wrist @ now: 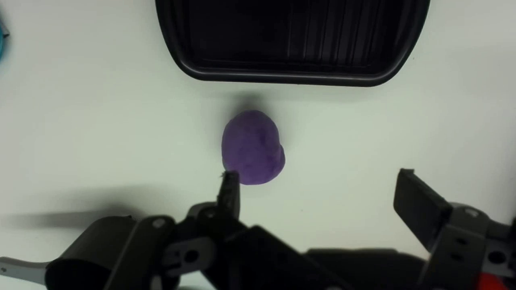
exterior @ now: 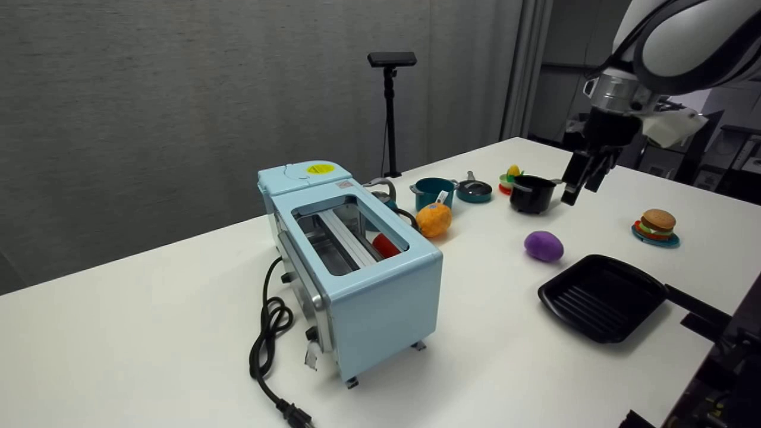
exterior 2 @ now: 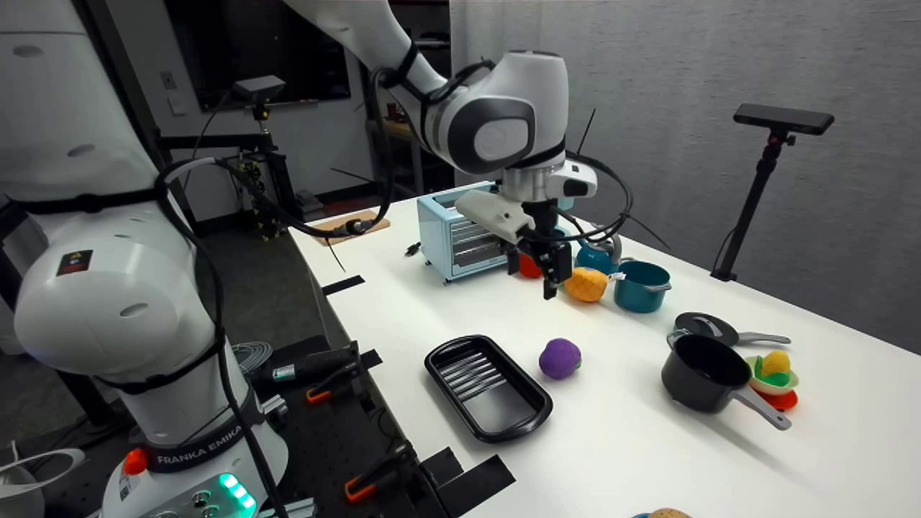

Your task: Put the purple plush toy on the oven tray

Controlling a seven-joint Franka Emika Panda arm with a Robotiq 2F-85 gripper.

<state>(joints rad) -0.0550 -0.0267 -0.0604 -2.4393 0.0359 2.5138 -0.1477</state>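
A light blue toaster oven stands on a white table, with its black cord lying beside it. Near the oven are an orange plush toy and a blue-green pot. A toy burger sits on a blue plate. A black pot stands near a small pan.

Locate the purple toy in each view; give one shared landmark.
In an exterior view: purple toy, right of centre, above-left of the tray.
In an exterior view: purple toy, below-right of centre, right of the tray.
Wrist view: purple toy, near centre, below the tray.
Shared landmark: the tray.
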